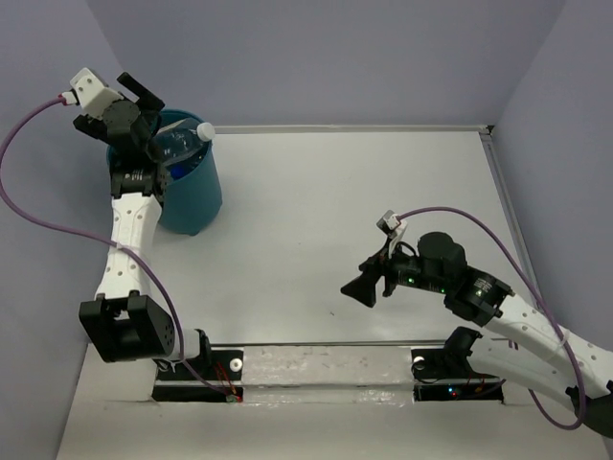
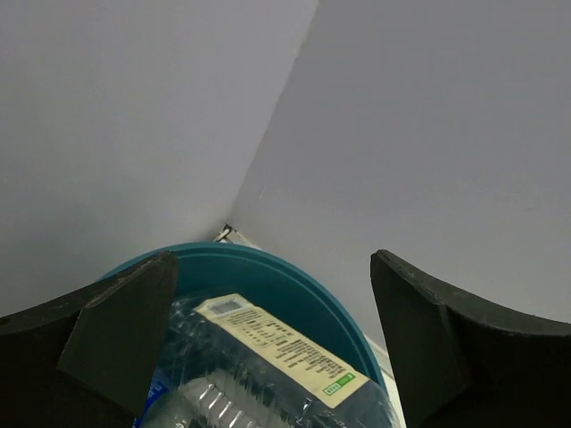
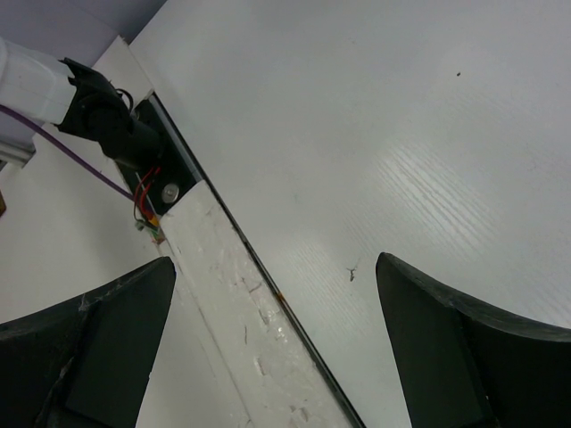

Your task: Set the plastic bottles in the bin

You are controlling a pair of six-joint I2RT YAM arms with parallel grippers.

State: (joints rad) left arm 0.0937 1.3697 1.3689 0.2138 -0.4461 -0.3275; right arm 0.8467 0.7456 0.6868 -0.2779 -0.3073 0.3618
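From the top camera I see the bin (image 1: 196,192) standing at the far left of the table (image 1: 335,192), close to the corner where the two walls meet. One bottle (image 1: 180,146) lies inside it, tilted rather than upright. Its long axis runs from the middle of the bin up toward the right-hand rim, and its white cap (image 1: 204,130) pokes just over that rim, pointing right.

My left wrist camera looks down into the bin (image 2: 294,299). There the bottle (image 2: 259,357) shows a pale label with small print lying face up on crinkled clear plastic. There is more clear plastic below it at the picture's edge. It may be a second bottle, but I cannot tell from this view.

The left pincer (image 1: 129,115) hangs right over the bin's far-left side. In the wrist view the left pincer (image 2: 275,267) is spread wide and released, touching nothing, with the bottle below it.

The right pincer (image 1: 362,287) sits well apart from the bin, well above the table (image 3: 401,107) at near right. Its wrist view shows the right pincer (image 3: 277,267) also spread wide, gripping nothing.
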